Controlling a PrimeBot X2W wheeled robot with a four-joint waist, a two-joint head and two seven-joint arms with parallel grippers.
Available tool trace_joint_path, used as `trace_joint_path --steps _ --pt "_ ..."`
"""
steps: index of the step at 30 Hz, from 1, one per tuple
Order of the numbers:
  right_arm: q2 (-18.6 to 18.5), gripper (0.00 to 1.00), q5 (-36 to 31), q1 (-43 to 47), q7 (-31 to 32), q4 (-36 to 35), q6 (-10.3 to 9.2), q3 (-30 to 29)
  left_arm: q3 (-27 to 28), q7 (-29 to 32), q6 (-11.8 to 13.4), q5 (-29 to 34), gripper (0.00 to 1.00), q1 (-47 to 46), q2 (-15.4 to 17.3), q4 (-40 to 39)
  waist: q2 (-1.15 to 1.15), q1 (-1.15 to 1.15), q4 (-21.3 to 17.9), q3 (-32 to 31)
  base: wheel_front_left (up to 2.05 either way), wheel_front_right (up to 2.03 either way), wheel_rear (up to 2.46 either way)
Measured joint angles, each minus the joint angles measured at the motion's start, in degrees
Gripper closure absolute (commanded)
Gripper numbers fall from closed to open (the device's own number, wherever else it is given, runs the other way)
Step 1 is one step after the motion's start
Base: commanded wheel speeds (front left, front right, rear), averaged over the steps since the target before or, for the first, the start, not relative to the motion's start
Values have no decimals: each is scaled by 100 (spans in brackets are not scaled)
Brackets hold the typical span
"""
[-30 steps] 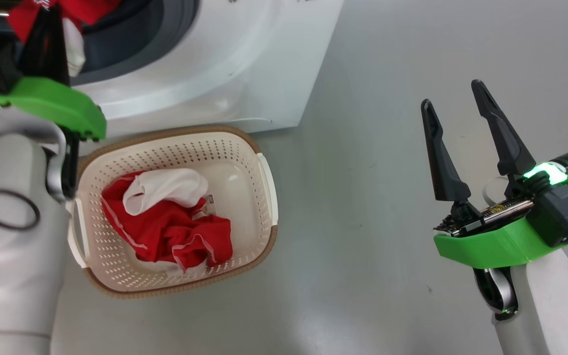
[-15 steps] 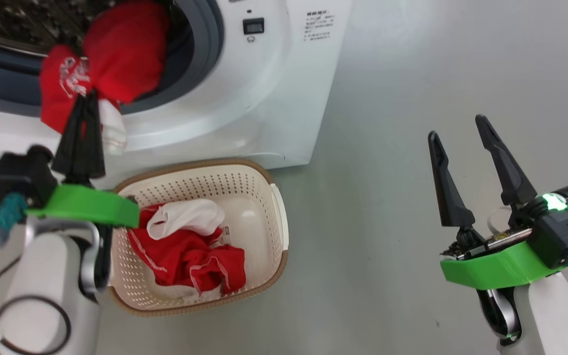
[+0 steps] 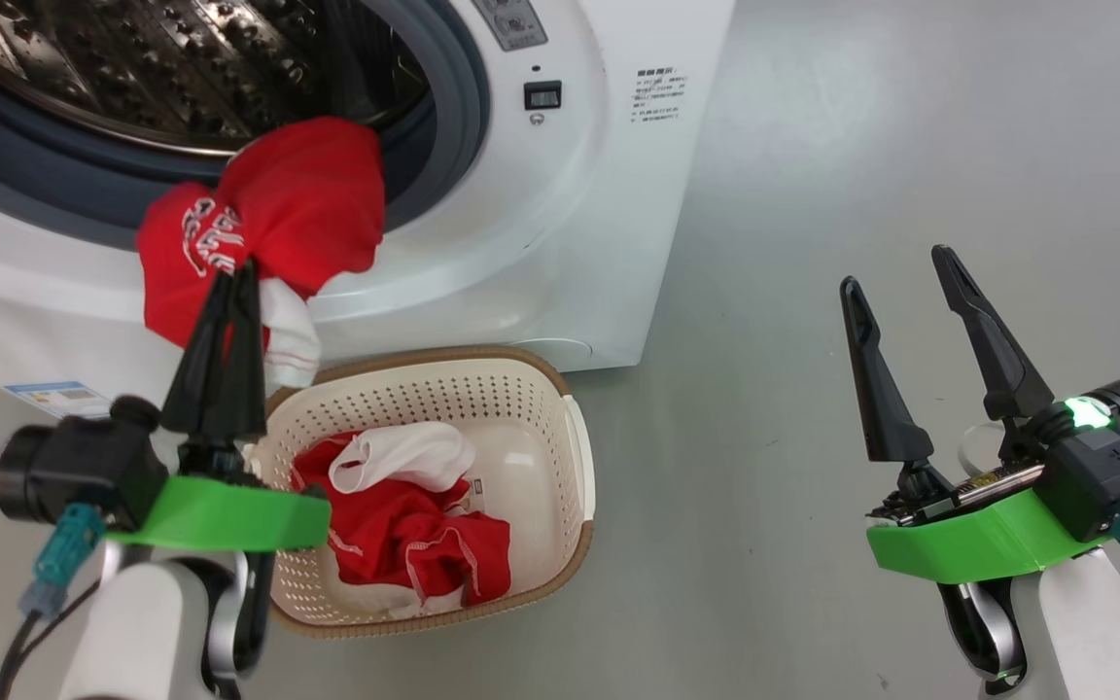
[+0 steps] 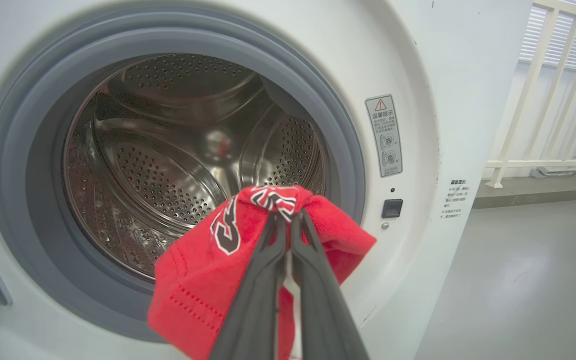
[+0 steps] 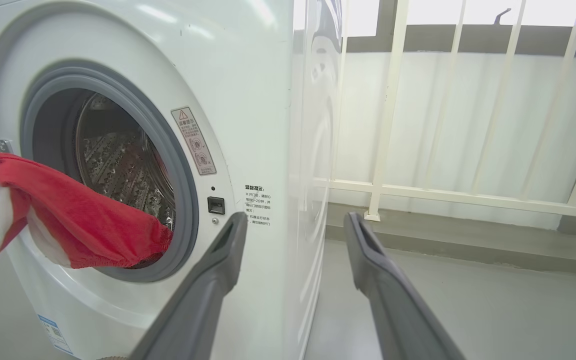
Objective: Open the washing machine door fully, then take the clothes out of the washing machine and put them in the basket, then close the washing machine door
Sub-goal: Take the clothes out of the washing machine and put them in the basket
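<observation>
Closed on a bunched fold of a red garment [image 3: 278,209], the left gripper [image 3: 237,277] is held just outside the washing machine [image 3: 570,243], with the mouth of the drum [image 3: 132,58] ahead of its fingertips and the cream basket [image 3: 443,355], already holding clothes [image 3: 404,544], below and to its right. Soft, light and limp, the cloth is judged best pinched at a gathered fold, lest loose ends catch on the grey rubber ring [image 3: 460,117]. No clothes are made out inside the drum from the left wrist view, whereas the basket is given by the head view, with the right gripper [image 3: 893,267] spread and empty, well apart.
</observation>
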Motion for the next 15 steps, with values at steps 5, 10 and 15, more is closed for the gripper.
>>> trace_joint_path --steps 5,10,15 --pt "0 0 0 16 0 0 0 4 -68 18 42 -1 100 320 -1 -334 0 0 29 -71 0 0 0" --pt "0 0 0 64 0 3 0 18 -130 119 -7 -168 100 504 -56 -400 0 0 26 -65 0 0 0" --pt "0 0 0 65 0 20 0 151 -233 194 -209 -638 100 531 -244 439 0 0 10 51 0 0 0"
